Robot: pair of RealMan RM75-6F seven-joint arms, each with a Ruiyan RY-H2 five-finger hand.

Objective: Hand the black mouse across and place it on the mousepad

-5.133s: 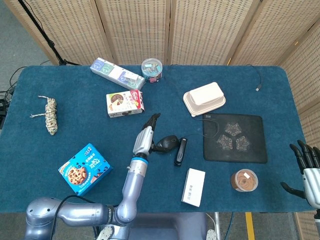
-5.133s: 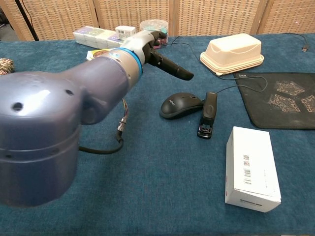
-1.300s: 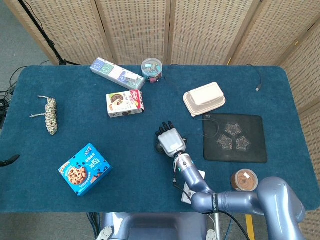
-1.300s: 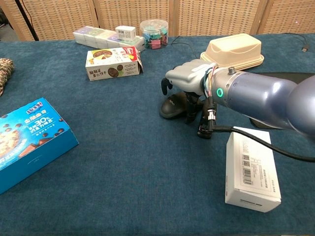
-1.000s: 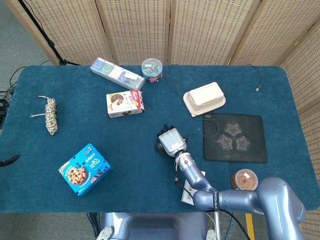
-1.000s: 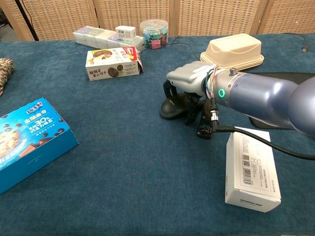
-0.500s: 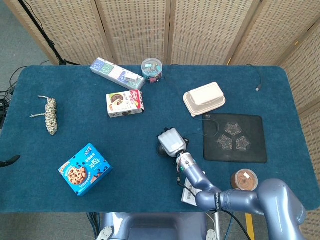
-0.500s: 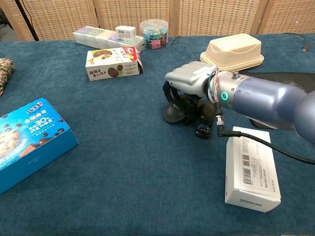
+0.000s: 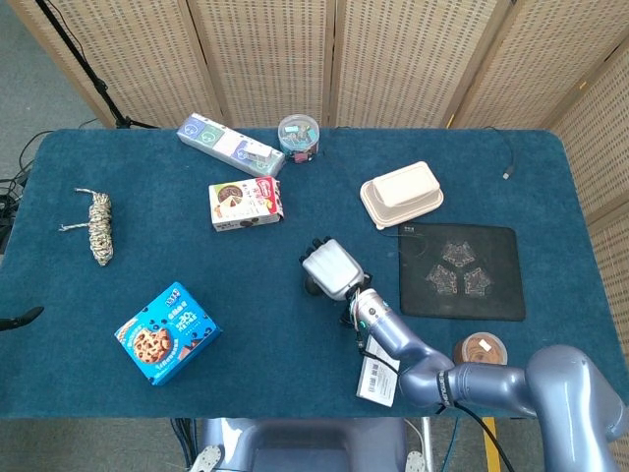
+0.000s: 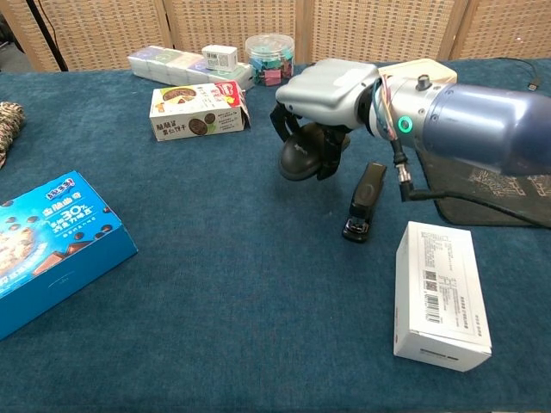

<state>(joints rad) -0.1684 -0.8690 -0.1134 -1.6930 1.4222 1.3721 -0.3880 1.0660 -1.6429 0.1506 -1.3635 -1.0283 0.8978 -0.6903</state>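
Right hand is curled down around the black mouse, which is being gripped clear of the blue table, just left of the stapler. Mousepad is sitting well off to the right, and just a fingertip of the left hand is being shown, at the left edge of the head view.

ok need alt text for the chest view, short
The robot's right hand grips the black mouse from above, lifted off the blue tablecloth. A black stapler and a white box lie nearby, and the dark mousepad lies at the right edge.
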